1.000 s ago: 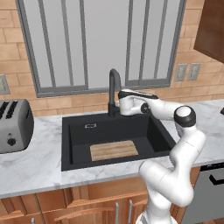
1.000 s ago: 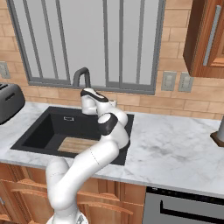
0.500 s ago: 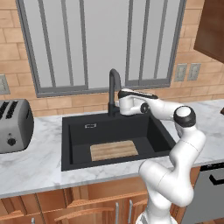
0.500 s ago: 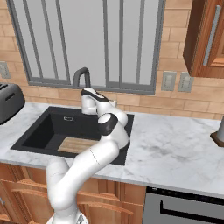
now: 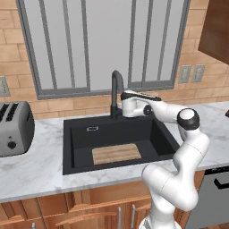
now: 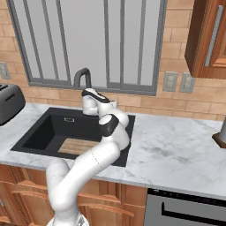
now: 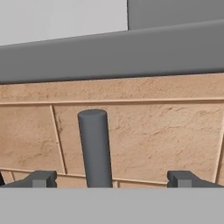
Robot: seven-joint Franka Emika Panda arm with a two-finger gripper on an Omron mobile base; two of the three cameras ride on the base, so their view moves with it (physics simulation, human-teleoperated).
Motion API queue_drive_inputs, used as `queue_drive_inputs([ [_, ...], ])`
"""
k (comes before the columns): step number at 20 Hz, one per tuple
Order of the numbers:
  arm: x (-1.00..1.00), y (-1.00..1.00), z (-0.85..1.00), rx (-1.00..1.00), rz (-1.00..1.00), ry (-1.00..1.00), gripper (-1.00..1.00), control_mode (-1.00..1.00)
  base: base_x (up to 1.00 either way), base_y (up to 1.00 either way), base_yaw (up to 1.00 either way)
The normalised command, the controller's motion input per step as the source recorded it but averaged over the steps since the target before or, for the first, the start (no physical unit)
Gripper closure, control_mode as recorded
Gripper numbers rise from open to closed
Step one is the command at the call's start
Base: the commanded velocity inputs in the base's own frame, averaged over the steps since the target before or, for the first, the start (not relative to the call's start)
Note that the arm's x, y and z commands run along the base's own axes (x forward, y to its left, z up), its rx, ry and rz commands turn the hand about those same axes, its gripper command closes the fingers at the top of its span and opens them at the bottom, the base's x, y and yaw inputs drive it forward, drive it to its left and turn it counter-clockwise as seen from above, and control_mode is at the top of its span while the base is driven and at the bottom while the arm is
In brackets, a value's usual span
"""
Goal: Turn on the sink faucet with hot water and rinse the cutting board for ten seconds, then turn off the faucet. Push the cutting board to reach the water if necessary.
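Pincer point(image 7: 111, 178) unmoved, fingers apart around faucet lever point(image 7: 94, 146), cutting board point(image 5: 116, 153) unshifted.

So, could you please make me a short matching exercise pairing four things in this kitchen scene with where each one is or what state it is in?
Things:
1. cutting board
2. toaster
3. gripper
4. faucet

Places or states:
A. on the counter, left of the sink
B. open, its fingertips either side of a grey lever
C. behind the basin, no water running
D. flat on the basin floor

Pairs: 1-D, 2-A, 3-B, 4-C
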Motion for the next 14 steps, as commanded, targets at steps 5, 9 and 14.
queue_drive_inputs([
  [5,0.0,0.0,0.0,0.0,0.0,0.0,-1.0,-1.0,0.0,0.0,0.0],
  [9,0.0,0.0,0.0,0.0,0.0,0.0,-1.0,-1.0,0.0,0.0,0.0],
  [14,0.0,0.0,0.0,0.0,0.0,0.0,-1.0,-1.0,0.0,0.0,0.0],
])
